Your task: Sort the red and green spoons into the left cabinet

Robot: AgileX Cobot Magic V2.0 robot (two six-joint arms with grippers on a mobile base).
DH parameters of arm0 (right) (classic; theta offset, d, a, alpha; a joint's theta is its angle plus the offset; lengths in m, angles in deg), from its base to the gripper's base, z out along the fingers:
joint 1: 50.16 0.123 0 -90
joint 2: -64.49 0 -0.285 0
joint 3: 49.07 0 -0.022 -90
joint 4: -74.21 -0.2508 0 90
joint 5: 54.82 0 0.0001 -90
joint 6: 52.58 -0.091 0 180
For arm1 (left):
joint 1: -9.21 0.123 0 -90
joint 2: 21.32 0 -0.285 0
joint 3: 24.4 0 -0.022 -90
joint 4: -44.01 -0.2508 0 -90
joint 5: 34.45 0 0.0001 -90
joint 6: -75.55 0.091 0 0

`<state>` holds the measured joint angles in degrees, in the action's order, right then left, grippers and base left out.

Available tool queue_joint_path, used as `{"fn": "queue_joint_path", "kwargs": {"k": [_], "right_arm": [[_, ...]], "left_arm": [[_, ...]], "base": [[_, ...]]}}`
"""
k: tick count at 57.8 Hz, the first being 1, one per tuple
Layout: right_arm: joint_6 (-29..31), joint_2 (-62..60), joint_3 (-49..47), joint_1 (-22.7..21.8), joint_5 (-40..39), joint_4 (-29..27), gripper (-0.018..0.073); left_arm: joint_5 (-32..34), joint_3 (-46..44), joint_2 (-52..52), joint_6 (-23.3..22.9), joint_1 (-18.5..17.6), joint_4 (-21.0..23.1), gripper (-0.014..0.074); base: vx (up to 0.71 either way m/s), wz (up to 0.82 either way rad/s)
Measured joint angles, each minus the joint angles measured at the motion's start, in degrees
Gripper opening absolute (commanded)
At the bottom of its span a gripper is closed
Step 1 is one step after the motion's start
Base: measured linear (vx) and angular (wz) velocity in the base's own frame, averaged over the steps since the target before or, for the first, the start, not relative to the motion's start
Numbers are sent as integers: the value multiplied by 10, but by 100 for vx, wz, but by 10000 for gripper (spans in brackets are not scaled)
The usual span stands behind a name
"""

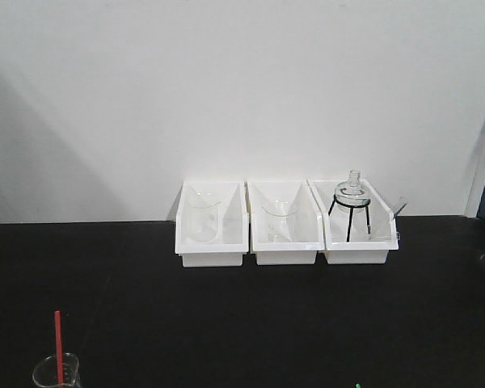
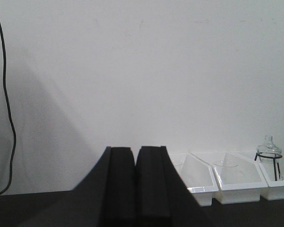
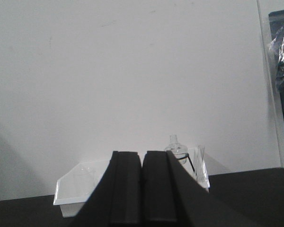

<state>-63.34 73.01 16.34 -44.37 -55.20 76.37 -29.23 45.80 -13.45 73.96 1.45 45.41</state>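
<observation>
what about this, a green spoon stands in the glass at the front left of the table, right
No, the spoon standing in the glass at the front left of the table is red, not green; the exterior front-facing view shows it.

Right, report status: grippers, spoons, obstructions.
Left gripper shut, empty; right gripper shut, empty. Thin bright red plastic spoon upright in clear glass beaker; green speck at frame bottom, unconfirmed. Cabinet not in view; no obstruction seen.

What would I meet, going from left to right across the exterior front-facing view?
Red spoon → left bin → middle bin → right bin, which holds a flask.
</observation>
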Motion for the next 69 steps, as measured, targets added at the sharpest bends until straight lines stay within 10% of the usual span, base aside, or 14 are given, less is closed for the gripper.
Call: {"fn": "queue_joint_path", "kwargs": {"k": [22, 47, 69], "right_arm": [[13, 280, -337, 0, 176, 76, -3], [33, 457, -369, 0, 177, 78, 28], [33, 462, -369, 0, 178, 66, 496]], "left_arm": [[-182, -309, 292, 50, 0, -14, -1], [-164, -361, 469, 45, 0, -2, 34], [-153, -361, 474, 45, 0, -1, 324]], "base": [[0, 0], [0, 0], [0, 0]]}}
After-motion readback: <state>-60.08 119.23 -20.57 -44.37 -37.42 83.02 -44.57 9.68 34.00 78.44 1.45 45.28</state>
